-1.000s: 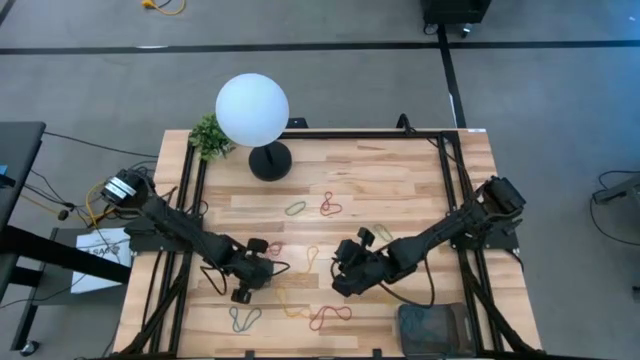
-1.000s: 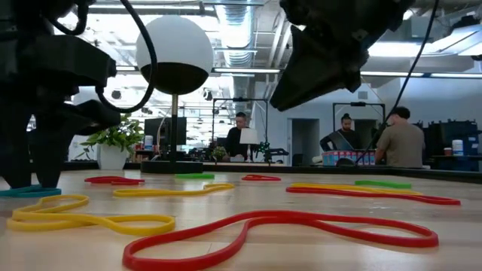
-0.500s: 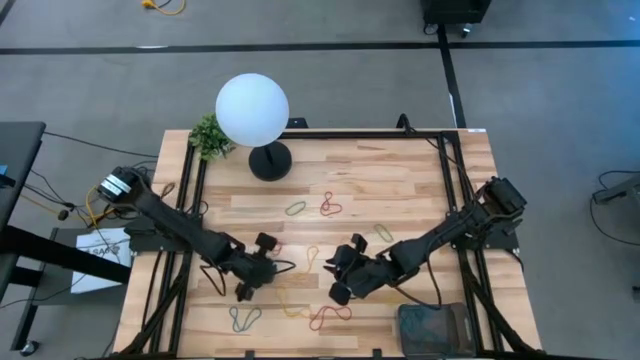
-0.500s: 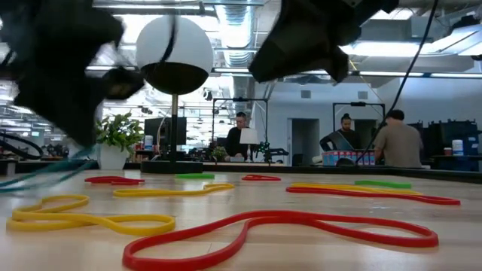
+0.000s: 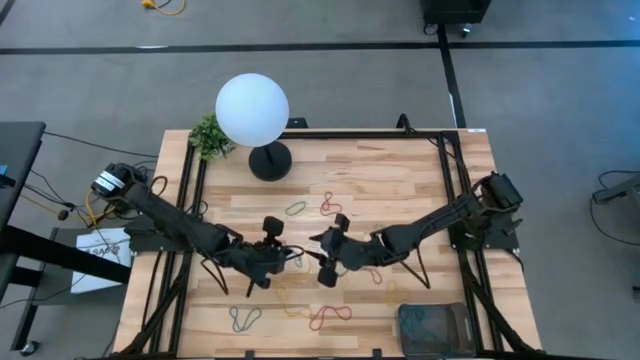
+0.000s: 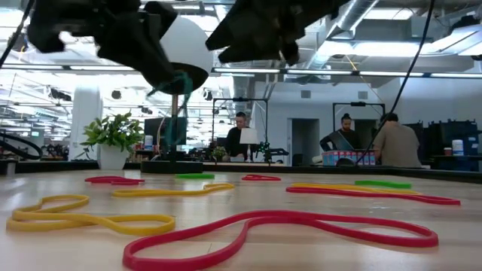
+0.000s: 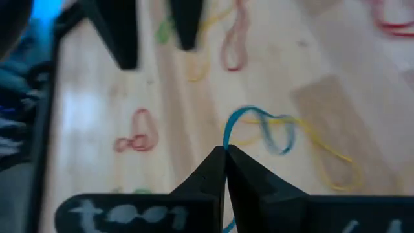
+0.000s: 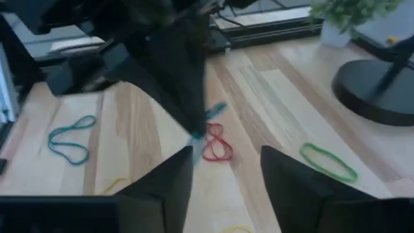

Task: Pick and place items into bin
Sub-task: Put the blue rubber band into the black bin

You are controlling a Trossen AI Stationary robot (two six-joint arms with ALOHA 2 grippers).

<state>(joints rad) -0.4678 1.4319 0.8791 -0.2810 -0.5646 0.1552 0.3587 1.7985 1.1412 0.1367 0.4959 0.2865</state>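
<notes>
Two dark arms reaching inward over a pale wooden bench (image 5: 400, 175), almost meeting at mid-frame in the high view. Largest on the boards: white globe lamp (image 5: 252, 109) at upper left, small green plant (image 5: 209, 135) tucked beside it. Lower right corner: dark mesh bin (image 5: 432, 326) at the bench's front edge, well apart from both pincers. Left pincer (image 5: 273, 245) just left of centre, raised off the wood, fingers pressed together on a grey-blue band (image 7: 228, 129) that dangles from the tips; same loop showing teal in the low view, hanging before the lamp. Right pincer (image 5: 331, 250) just right of centre, facing the left one, fingers spread, holding nothing. Scattered across the boards, small loops: red band (image 5: 331, 316) at lower centre, another grey-blue loop (image 5: 243, 320) at lower left, green loop (image 5: 295, 209) and red figure-eight (image 5: 330, 205) above centre.
</notes>
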